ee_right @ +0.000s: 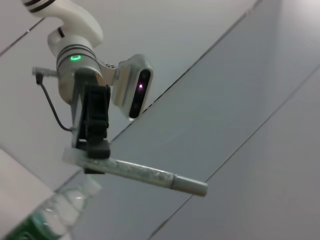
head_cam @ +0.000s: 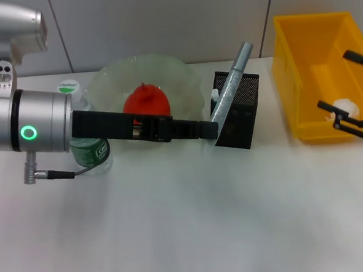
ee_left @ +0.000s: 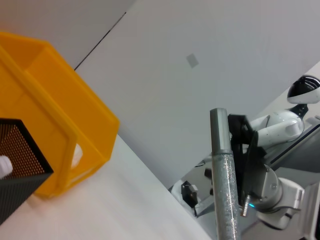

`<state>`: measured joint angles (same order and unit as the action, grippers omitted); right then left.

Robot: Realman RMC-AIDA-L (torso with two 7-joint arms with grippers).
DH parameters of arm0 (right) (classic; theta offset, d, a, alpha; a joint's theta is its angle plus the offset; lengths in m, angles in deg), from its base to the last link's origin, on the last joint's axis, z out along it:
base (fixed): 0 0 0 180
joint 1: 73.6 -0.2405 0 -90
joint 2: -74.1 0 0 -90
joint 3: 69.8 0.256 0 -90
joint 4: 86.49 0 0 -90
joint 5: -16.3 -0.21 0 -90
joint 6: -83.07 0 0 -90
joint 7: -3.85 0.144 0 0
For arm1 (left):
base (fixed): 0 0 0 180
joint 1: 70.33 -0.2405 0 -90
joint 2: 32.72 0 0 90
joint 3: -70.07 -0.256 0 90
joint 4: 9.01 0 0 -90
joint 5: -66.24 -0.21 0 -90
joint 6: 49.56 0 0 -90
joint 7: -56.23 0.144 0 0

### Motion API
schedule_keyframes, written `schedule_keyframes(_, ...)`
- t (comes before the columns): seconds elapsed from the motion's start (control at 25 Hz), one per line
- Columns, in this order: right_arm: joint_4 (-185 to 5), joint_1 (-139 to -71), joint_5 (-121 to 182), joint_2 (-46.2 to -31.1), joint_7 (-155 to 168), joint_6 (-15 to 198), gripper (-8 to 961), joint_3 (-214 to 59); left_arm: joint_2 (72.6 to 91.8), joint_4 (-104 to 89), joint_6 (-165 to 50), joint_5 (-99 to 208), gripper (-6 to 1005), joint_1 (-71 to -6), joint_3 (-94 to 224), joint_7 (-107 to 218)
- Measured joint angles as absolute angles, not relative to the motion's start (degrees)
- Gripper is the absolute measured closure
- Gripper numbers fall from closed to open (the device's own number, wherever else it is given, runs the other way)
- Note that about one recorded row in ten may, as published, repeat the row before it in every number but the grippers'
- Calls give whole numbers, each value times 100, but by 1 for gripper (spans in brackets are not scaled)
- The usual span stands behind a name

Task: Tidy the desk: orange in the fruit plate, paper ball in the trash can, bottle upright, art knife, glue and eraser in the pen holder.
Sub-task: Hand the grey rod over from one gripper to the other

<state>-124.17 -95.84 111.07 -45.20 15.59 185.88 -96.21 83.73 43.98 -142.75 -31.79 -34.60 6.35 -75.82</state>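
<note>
My left gripper [head_cam: 213, 129] reaches across from the left and is shut on a long silver glittery stick with a grey end [head_cam: 231, 83], apparently the art knife [ee_left: 223, 175]. It holds the stick tilted over the black mesh pen holder [head_cam: 240, 111], lower end at the holder's near left corner. The orange [head_cam: 146, 102] lies in the pale-green fruit plate [head_cam: 184, 74]. The bottle [head_cam: 89, 151] stands upright behind my left arm. The paper ball [head_cam: 345, 108] lies in the yellow trash can [head_cam: 301, 73]. My right gripper [head_cam: 351, 88] hangs open over the can's right side. The eraser is not visible.
A small white item [head_cam: 214, 95] pokes out of the pen holder's left side. The right wrist view shows my left gripper [ee_right: 93, 148] with the stick [ee_right: 145, 173] and the bottle's top [ee_right: 60, 212]. The front table lies bare and white.
</note>
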Motion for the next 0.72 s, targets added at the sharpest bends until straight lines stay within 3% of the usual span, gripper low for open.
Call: schedule_keyframes(0.72,-11507,-9872,10691,-4513,-2330,18608,244,-10094,8320,4335,-14543,-3190,852,-3405,843,-8086)
